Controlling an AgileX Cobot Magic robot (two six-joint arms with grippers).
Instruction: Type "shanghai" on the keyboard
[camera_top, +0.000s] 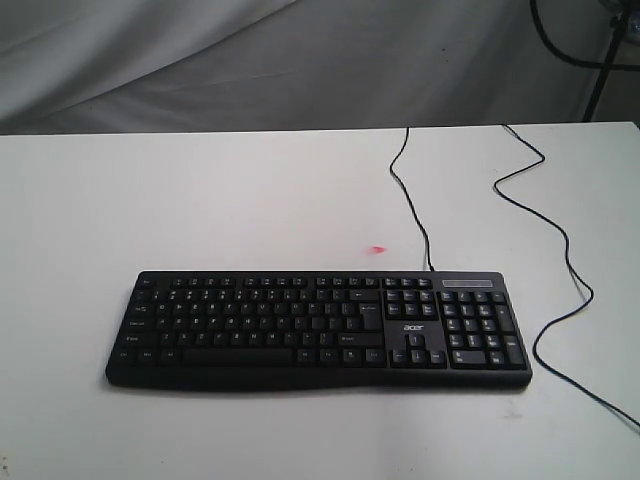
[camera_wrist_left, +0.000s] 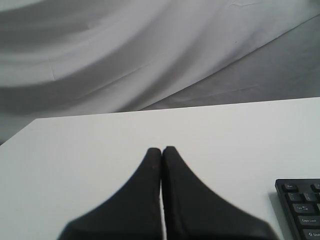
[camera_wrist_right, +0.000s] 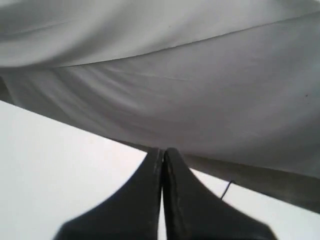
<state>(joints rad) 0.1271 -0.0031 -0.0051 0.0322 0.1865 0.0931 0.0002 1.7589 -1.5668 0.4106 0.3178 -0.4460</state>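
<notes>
Keyboard (camera_top: 318, 330) on white table (camera_top: 200, 200) reads "acer" in white.

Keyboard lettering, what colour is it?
White, on the black keyboard, clearest in the exterior view.

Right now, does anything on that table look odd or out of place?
Only a small pinkish-red spot on the table, just beyond the keyboard; whether it is light or a scrap, I cannot tell. The keyboard lies flat and looks intact.
</notes>
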